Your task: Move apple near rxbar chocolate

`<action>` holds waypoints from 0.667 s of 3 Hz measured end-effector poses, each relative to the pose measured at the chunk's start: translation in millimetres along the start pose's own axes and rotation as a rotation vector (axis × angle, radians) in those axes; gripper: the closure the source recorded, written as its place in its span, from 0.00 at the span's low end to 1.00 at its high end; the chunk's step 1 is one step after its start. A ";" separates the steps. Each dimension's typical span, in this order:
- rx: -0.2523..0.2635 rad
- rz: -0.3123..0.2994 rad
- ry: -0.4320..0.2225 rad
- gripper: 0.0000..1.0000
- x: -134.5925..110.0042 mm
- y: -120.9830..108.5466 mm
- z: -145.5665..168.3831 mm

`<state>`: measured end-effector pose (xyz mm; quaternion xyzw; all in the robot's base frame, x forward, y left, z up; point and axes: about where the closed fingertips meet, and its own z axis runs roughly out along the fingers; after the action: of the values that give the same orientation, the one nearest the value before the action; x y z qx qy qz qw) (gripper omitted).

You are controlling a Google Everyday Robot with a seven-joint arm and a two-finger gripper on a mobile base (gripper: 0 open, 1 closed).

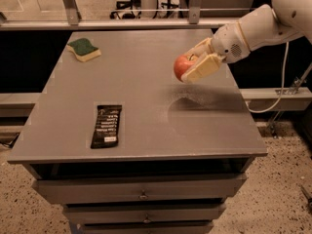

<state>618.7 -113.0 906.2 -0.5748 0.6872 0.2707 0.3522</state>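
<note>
The red apple (182, 66) is held in my gripper (194, 63), lifted above the grey table top (146, 77) at its right side, with a shadow on the surface below it. The gripper's cream fingers (204, 68) are shut on the apple, and the white arm reaches in from the upper right. The rxbar chocolate (107, 126), a flat black wrapper with white lettering, lies near the table's front left edge, well to the left of and nearer than the apple.
A green-and-yellow sponge (84, 49) lies at the table's back left corner. The table is a drawer cabinet with drawers (141, 195) below the front edge. A metal rail (122, 23) runs behind the table. A cable hangs at the right.
</note>
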 end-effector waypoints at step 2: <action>-0.052 -0.051 0.009 1.00 -7.2 41.6 -1.5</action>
<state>578.3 -101.8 911.5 -0.6022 0.6667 0.2770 0.3408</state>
